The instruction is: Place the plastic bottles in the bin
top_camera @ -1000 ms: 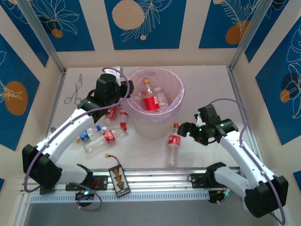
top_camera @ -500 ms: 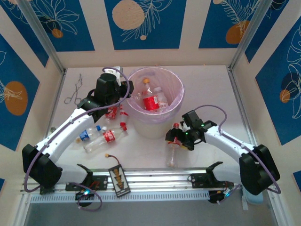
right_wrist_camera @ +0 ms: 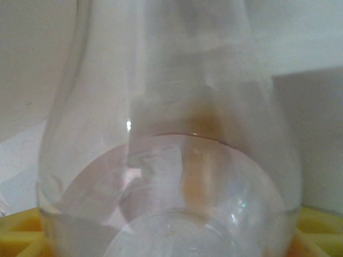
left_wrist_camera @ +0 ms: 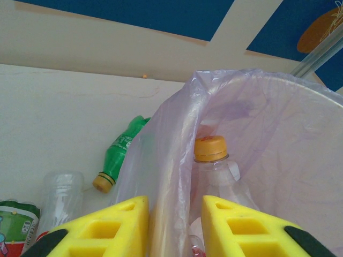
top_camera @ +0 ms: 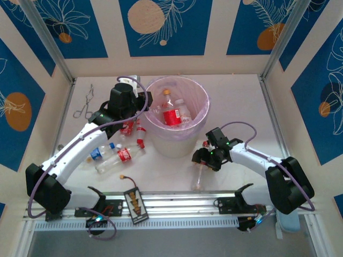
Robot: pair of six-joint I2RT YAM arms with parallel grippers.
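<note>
Clear plastic, one bottle (top_camera: 198,179) lies on the table (top_camera: 241,101) at about 5 o'clock from the bin (top_camera: 174,144), just beside its wall. The right gripper (top_camera: 206,155) straddles its upper part. At the wrist its see-through body (right_wrist_camera: 171,160) sits between the yellow pads, though I cannot tell whether they squeeze it. A second ago that gripper hung higher up with the bottle's red label bare; now it covers the label. Four more bottles lie at 8 o'clock: two red-capped bottles (top_camera: 140,134) close to the bin, a blue-labelled bottle (top_camera: 97,153) and a red-labelled bottle (top_camera: 123,155) nearer. Inside the bin at least two show, an orange-capped bottle (top_camera: 171,113) among them. At 9 o'clock the left gripper (top_camera: 143,104) is part open astride the bin's bagged rim, unmoved. One pair of forceps (top_camera: 84,104) lies at 10 o'clock.
</note>
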